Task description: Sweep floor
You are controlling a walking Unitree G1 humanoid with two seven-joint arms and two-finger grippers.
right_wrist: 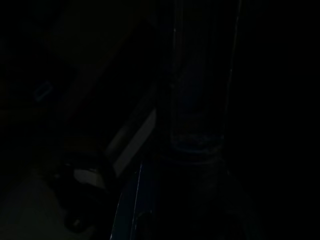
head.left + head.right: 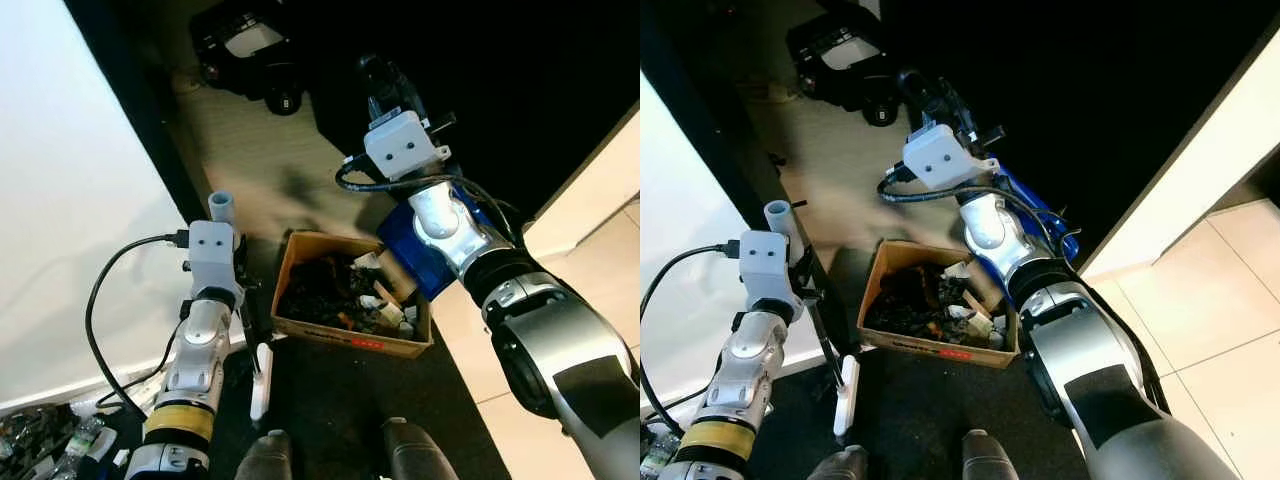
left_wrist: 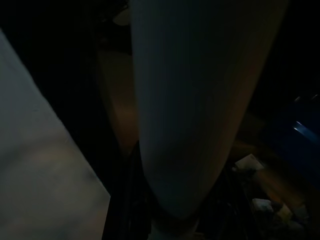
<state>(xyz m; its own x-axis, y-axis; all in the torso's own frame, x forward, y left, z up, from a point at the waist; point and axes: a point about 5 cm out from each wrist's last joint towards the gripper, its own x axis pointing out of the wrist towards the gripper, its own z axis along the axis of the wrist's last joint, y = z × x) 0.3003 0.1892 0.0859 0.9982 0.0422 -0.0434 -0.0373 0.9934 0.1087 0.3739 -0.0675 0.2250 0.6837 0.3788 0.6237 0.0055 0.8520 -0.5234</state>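
pale handle (image 3: 185, 125) right against the left gripper (image 2: 243, 300) — fingers hidden.

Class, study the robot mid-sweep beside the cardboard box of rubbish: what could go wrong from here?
1. The cardboard box is heaped with debris; a nudge from the blue dustpan beside it might spill it.
2. The black cable looping off the left arm could snag the pale handle it carries.
3. The robot's feet stand close to the box and may kick it.

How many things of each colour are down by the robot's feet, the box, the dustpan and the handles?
Brown cardboard box: 1
Blue dustpan: 1
Pale grey handle: 1
White object on the floor: 1
Total: 4
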